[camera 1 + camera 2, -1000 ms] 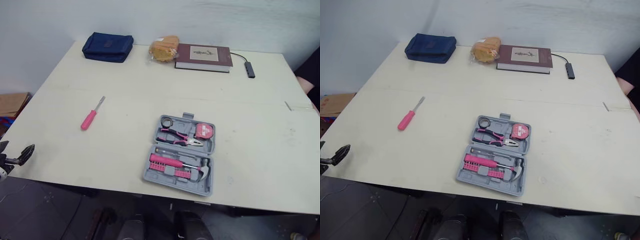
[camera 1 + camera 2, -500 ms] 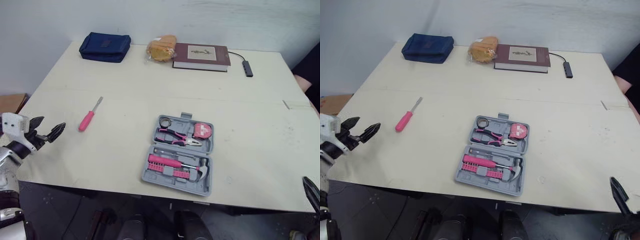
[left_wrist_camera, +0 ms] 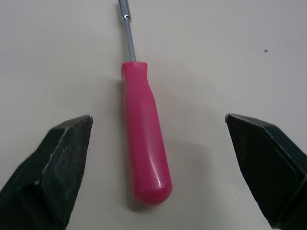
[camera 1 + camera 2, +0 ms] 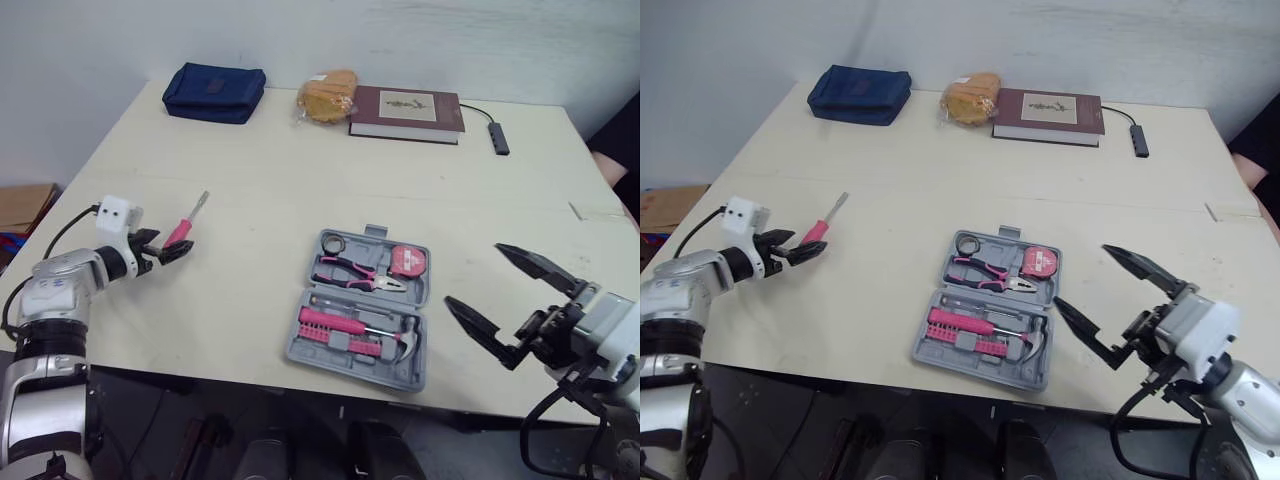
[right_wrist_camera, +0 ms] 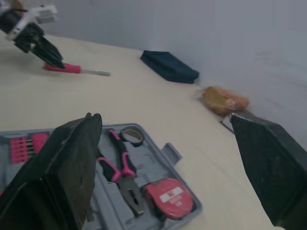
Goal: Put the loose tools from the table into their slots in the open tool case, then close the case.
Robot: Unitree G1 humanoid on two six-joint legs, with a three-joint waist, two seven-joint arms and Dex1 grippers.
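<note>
Cream table [image 4: 300, 190] bears a book [image 4: 406, 113], its cover label illegible.

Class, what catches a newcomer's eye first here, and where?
An open grey plastic tool case sits near the pale table's front edge. A loose pink-handled screwdriver lies left of it, the open left gripper at its handle; the open right gripper hovers right of the case.

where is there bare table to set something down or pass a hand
Widest bare stretch of table: between the open tool case and the back row of blue pouch, bagged bread and book. Also between pink screwdriver and case. Crowded: left gripper at the screwdriver, right gripper beside the case.
</note>
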